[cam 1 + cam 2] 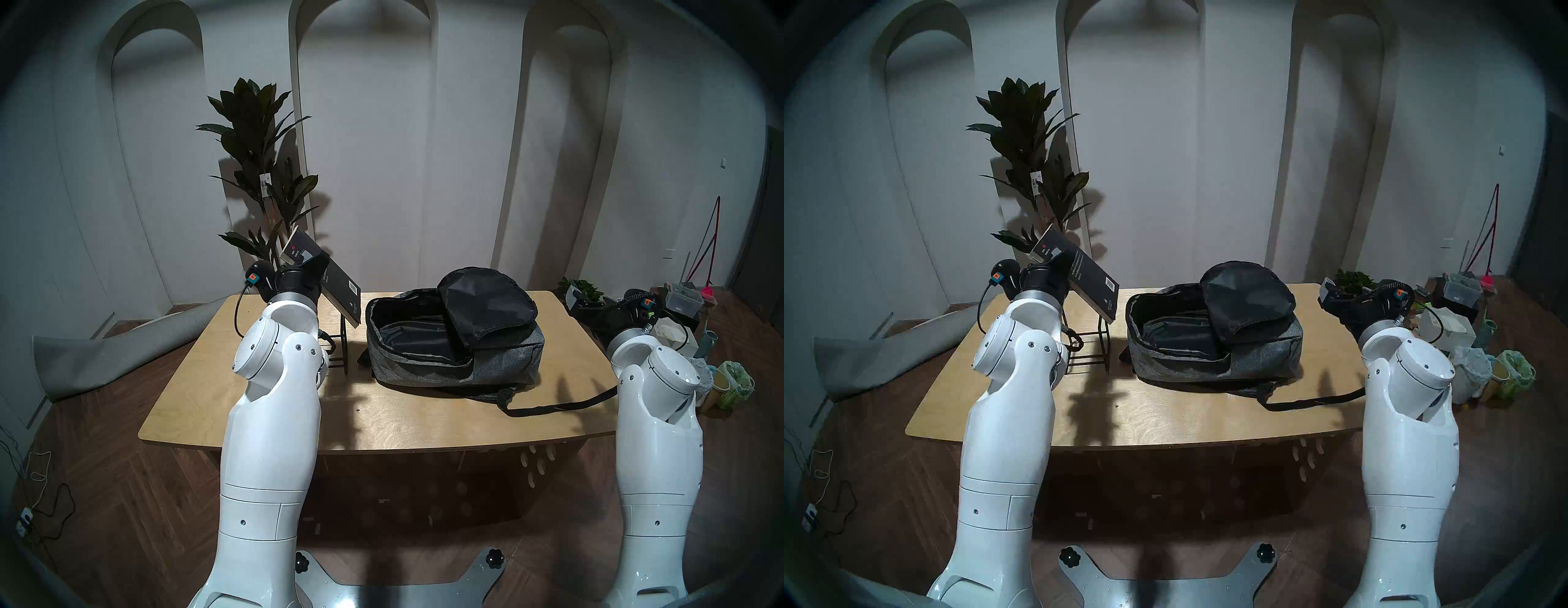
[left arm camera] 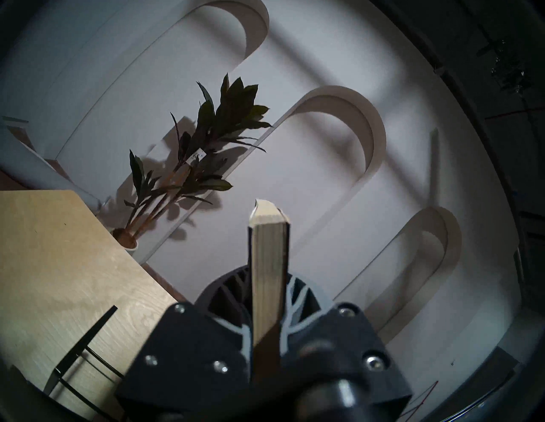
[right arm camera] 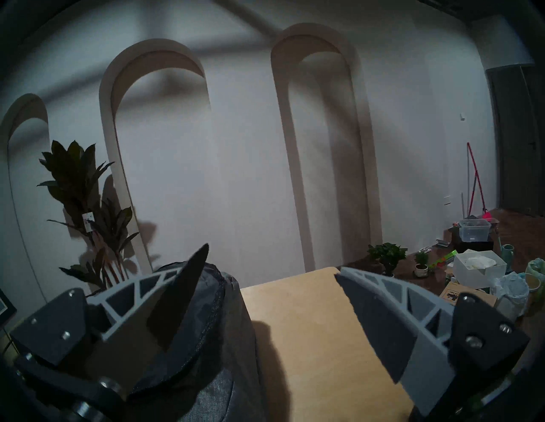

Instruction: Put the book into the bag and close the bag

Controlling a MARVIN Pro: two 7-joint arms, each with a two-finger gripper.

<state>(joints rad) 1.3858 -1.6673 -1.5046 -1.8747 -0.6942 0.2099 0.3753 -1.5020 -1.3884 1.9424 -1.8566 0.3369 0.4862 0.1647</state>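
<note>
Book (image 2: 269,265) page edges clamped between left fingers (image 2: 290,306) in wrist view, right fingers (image 3: 380,318) wide

You can't read the book's (image 1: 335,284) small white text; the left hand (image 2: 267,321) covers its lower edge. The right arm hides the bag's (image 1: 505,365) strap end.

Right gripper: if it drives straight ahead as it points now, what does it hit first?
Probably nothing soon. The open right gripper points across the bare wooden table, beside the heather-grey fabric backpack, toward the white arched wall; depth unclear.
</note>
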